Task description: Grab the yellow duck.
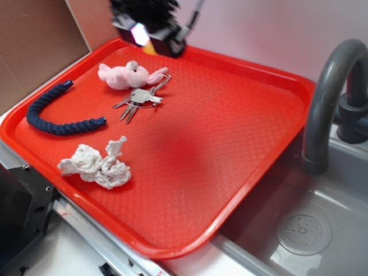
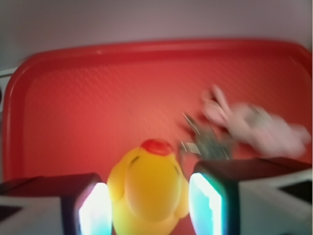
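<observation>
The yellow duck point(image 2: 146, 188) fills the gap between my two fingers in the wrist view, its orange beak pointing away from the camera. Both glowing pads point(image 2: 93, 210) press against its sides. My gripper point(image 2: 149, 203) is shut on the duck. In the exterior view the gripper point(image 1: 150, 41) hangs over the back left of the red tray point(image 1: 247, 190), and only a sliver of the yellow duck point(image 1: 150, 48) shows beneath it. The wrist view is blurred.
On the tray lie a pink plush bunny point(image 1: 125, 75), a bunch of keys point(image 1: 138, 99), a dark blue rope point(image 1: 54, 118) and a crumpled white cloth point(image 1: 98, 165). A grey faucet point(image 1: 328, 98) and a sink point(image 1: 322, 190) stand at the right.
</observation>
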{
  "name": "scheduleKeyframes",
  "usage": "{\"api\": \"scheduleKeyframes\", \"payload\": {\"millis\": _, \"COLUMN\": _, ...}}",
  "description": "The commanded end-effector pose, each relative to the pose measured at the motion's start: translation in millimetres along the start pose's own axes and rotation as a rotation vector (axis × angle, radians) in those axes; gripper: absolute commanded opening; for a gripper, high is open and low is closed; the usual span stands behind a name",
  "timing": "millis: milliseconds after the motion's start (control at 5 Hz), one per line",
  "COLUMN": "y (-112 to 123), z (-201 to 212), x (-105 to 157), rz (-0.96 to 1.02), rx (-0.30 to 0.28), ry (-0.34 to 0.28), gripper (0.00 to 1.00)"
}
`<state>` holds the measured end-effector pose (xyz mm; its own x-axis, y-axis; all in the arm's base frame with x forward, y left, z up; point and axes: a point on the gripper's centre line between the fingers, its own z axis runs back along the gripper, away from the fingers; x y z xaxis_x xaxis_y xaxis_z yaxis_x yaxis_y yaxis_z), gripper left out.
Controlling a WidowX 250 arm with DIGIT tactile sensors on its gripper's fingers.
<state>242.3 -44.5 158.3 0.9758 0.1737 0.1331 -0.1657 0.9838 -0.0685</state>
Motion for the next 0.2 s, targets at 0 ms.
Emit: {"api": "scheduleKeyframes", "payload": {"millis": 0, "y": 5.1, "z": 40.8, "x": -19.2, "rz": 0.026, "rx": -0.112, "ry": 0.046, "gripper": 0.00}}
